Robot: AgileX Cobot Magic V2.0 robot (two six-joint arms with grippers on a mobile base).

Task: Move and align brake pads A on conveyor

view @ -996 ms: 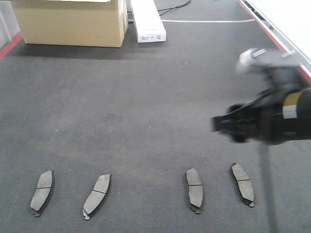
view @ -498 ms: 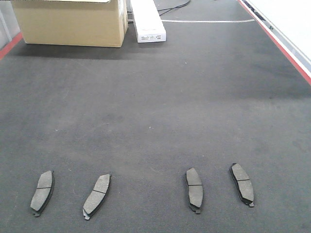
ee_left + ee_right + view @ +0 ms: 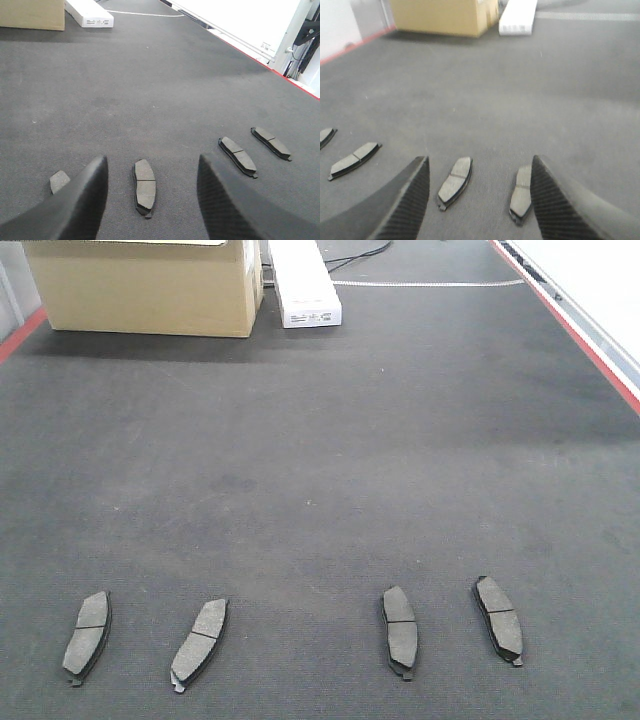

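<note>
Lying in a loose row along the near edge of the conveyor (image 3: 320, 470), four brake pads A rest flat on the dark belt, none touching another: the leftmost pad (image 3: 87, 636), the second pad (image 3: 199, 644), the third pad (image 3: 400, 631) and the rightmost pad (image 3: 498, 619). The two left pads lean slightly to the right at the top, the third stands nearly straight, and the rightmost leans left at the top (so the row is not aligned); a wider gap splits the left pair from the right pair. No arm shows in the front view. In the left wrist view the left gripper (image 3: 152, 197) hangs over the belt with its fingers (image 3: 85, 200) spread wide and nothing between them except belt and the second pad (image 3: 142, 186) lying below in the gap; the leftmost pad (image 3: 59, 181) peeks out beside the left finger. In the right wrist view (blurry) the right gripper (image 3: 479, 200) is likewise spread apart and holds nothing, with the third pad (image 3: 455, 181) seen below between the fingers. A cardboard box (image 3: 145, 285) and a white carton (image 3: 303, 282) sit at the far end of the belt, and a red rail (image 3: 570, 325) runs along the right side.
</note>
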